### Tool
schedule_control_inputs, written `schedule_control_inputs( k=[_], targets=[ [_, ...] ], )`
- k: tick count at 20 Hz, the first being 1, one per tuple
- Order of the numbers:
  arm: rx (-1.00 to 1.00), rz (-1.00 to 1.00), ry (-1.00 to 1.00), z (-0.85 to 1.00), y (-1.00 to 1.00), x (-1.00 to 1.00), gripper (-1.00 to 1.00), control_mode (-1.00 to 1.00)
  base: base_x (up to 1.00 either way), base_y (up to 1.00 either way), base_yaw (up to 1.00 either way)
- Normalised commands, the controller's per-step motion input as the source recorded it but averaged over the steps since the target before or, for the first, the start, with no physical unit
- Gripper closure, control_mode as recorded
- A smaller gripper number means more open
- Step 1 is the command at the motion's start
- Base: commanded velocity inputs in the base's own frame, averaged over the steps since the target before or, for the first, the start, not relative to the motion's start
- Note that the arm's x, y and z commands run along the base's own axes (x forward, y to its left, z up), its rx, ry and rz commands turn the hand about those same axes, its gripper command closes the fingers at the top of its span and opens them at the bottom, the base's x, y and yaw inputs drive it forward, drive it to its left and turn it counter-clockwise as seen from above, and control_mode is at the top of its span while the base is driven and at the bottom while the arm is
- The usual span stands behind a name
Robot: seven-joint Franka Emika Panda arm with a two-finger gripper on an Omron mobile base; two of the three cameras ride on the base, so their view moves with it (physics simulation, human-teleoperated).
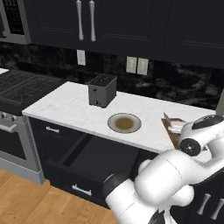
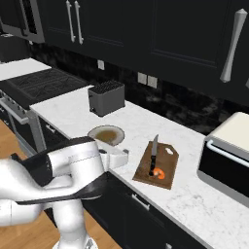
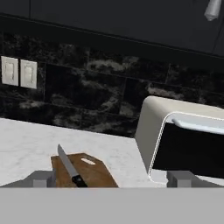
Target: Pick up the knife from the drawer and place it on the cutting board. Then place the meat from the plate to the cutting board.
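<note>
On the white marble counter (image 2: 146,124), the cutting board (image 2: 158,164) is seen lying flat between the plate (image 2: 106,134) and a white-topped, dark-fronted appliance (image 2: 227,155) at the far right. The knife (image 2: 153,155) is laid on the board, its pale blade pointing toward the backsplash and its dark handle toward the counter edge. The meat (image 2: 158,173) is set on the board too, just beside the knife handle, near the front edge of the board. The plate is shown bare, its brownish centre uncovered, and a dark toaster (image 2: 106,97) is placed behind it. Below the counter, the drawer (image 1: 85,164) is pulled open under the plate in the left base view.

From the hand view, the gripper (image 3: 114,180) is held low before the counter, with its 2 fingertips (image 3: 43,178) spread wide apart and nothing caught between them. The board and the knife are seen between the fingertips, apart from them, and the appliance is seen to the right. 2 wall switches (image 3: 19,72) are mounted on the dark backsplash.
</note>
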Motion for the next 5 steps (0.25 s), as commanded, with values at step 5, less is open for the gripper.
schedule_control_inputs(
  k=[5],
  targets=[
    [0.0,0.05,-0.06,1.0,0.23,-0.53,-1.0,-1.0,0.0,0.0,0.0]
  ],
)
